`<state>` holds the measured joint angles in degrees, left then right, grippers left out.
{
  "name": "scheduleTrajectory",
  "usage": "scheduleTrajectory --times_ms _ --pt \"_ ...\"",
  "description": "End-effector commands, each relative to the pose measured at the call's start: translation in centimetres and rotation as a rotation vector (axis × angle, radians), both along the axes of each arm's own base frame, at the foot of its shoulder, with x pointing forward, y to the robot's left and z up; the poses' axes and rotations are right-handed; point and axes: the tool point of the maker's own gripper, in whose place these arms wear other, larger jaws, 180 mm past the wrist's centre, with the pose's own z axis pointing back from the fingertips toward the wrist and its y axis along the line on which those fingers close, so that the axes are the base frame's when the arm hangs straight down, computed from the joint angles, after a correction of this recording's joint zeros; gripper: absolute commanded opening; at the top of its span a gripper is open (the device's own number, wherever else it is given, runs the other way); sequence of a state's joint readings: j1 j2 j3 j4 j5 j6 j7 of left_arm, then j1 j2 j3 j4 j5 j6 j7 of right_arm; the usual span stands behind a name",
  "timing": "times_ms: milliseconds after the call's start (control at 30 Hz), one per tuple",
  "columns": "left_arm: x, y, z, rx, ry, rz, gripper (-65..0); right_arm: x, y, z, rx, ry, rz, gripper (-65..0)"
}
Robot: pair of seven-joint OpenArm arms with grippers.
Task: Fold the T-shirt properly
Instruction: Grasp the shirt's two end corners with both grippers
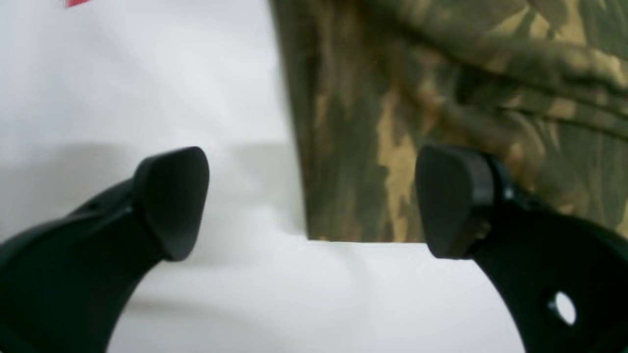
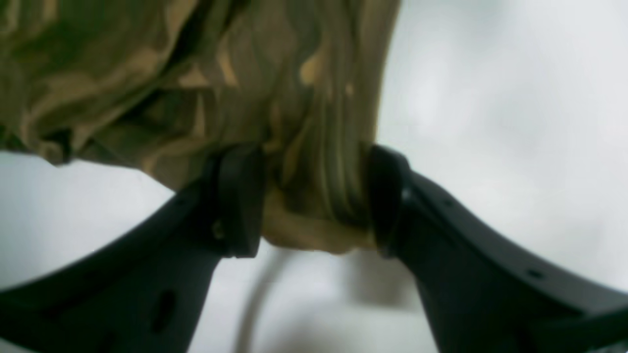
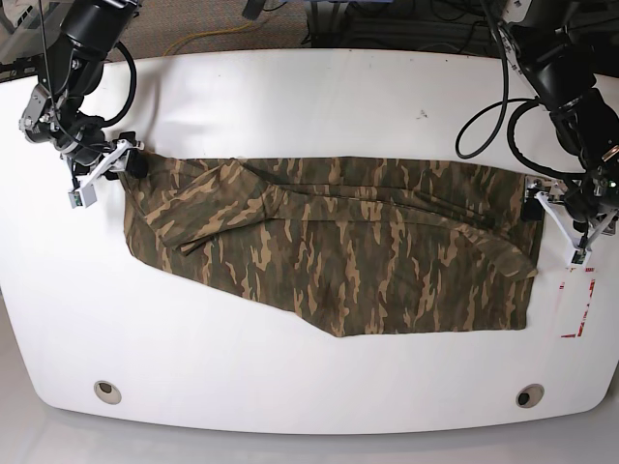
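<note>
A: Left wrist view, go.
B: White table [image 1: 122, 88], a red scrap at the top left edge. My left gripper [image 1: 314, 201] has its jaws wide apart, nothing between them. Shirt [image 1: 441, 98] lies flat ahead; its corner sits just past the gap, nearer the right finger. Blurry, and the finger bases are cut off by the frame.

A: Right wrist?
B: Pale blurred table [image 2: 490, 98] behind. My right gripper [image 2: 314, 201] is part open over a bunched wad of the shirt [image 2: 196, 73], its ridges seen through the gap between the pads. The rest of the cloth trails off up and left. Soft focus; can't tell if the wad touches the table.

A: Base view?
B: White rounded table [image 3: 309, 97], two round holes near the front edge, cables and brownish floor beyond the far edge, red marks [image 3: 580, 300] at the right. Shirt [image 3: 338, 251] is spread long across the middle, partly folded, creased. My right arm [image 3: 73, 87] reaches down at this view's left, gripper [image 3: 124, 158] at the shirt's end. My left arm [image 3: 571, 106] comes down at the view's right, gripper [image 3: 538, 198] just beside the other end. Fingers too small to read here.
</note>
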<state>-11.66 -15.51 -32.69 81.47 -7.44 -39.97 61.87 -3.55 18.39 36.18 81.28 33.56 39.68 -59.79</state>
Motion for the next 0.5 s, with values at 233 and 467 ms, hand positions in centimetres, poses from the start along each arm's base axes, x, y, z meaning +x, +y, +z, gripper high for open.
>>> scheduleTrajectory --times_ms 233,467 --pt "-0.2 1.0 0.9 0.015 -0.069 -0.016 0.0 1.0 -1.7 2.5 -0.014 -0.076 -0.004 -33.0" --pt "-1.1 -1.6 -1.1 0.031 -0.083 -0.161 0.0 0.9 -2.1 2.4 -0.021 -0.072 -0.007 -33.0"
